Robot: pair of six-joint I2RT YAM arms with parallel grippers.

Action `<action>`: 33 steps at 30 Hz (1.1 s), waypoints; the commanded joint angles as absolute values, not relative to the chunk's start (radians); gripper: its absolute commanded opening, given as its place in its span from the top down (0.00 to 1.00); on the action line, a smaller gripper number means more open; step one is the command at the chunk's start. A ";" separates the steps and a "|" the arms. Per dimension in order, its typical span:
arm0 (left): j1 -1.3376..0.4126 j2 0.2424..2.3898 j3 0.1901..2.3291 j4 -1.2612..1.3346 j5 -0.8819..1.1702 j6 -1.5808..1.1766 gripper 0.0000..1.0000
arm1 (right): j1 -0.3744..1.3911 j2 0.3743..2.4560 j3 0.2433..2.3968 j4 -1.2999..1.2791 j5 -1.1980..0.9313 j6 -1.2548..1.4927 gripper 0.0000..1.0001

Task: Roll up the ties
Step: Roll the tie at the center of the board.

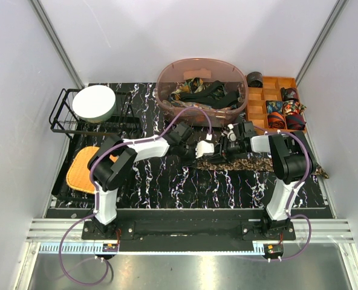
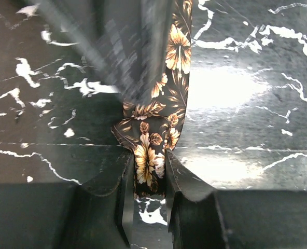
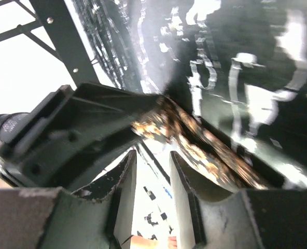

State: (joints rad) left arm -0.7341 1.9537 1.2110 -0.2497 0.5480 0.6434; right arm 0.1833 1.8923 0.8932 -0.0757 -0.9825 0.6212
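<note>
Left claw (image 2: 146,168): closest thing in my left wrist feed. Both fingers are pressed in on the brown floral tie (image 2: 177,57), and the fabric bunches just above the tips.
Brown floral tie: I see it stretched along the marble mat (image 1: 185,181), mid-table toward the right. It runs from the two claws out past the right arm to the mat's right edge. Its left end is the part in the pinch.
Right claw (image 3: 152,162): jaws parted, with light showing through the gap and nothing between them. My right wrist feed is blurred, but the tie passes diagonally beside one finger, outside the gap. This claw sits just beside the left claw, over the tie's left end.
Loose ties (image 1: 203,92): a tangle piled inside the clear tub (image 1: 167,75), far centre, just beyond the claws.
Rolled ties (image 1: 286,112): several sitting in compartments of the wooden tray (image 1: 270,81), far right, beside the tub.
Wire rack (image 1: 61,115): far left, carrying a white bowl (image 1: 94,103).
Orange mat (image 1: 81,172): left edge, partly under the left arm.
</note>
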 commanded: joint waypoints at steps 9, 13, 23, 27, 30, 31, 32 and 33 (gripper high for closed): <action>-0.752 2.005 1.246 -0.456 0.477 0.715 0.88 | 0.242 1.948 0.899 0.049 -0.979 0.672 0.62; -0.752 2.013 1.246 -0.451 0.477 0.713 0.87 | 0.252 1.936 0.881 0.035 -0.973 0.660 0.61; -0.692 1.962 1.178 -0.319 0.580 0.623 0.78 | 0.252 2.014 0.907 -0.035 -0.907 0.611 0.64; -0.670 1.911 1.137 -0.207 0.630 0.592 0.68 | 0.253 2.036 0.907 -0.035 -0.890 0.606 0.64; -0.658 1.898 1.115 -0.158 0.704 0.587 0.67 | 0.250 2.037 0.911 -0.040 -0.865 0.592 0.64; -0.654 1.887 1.106 -0.141 0.724 0.588 0.66 | 0.252 2.039 0.911 -0.041 -0.861 0.594 0.64; -0.649 1.881 1.086 -0.127 0.735 0.597 0.66 | 0.252 2.045 0.914 -0.040 -0.856 0.592 0.64; -0.649 1.876 1.078 -0.108 0.738 0.603 0.66 | 0.250 2.049 0.914 -0.043 -0.851 0.592 0.64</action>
State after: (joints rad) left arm -0.6689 1.9274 1.1290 -0.1673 0.6735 0.6033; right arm 0.2447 1.9980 0.9119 0.0044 -0.9783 0.6411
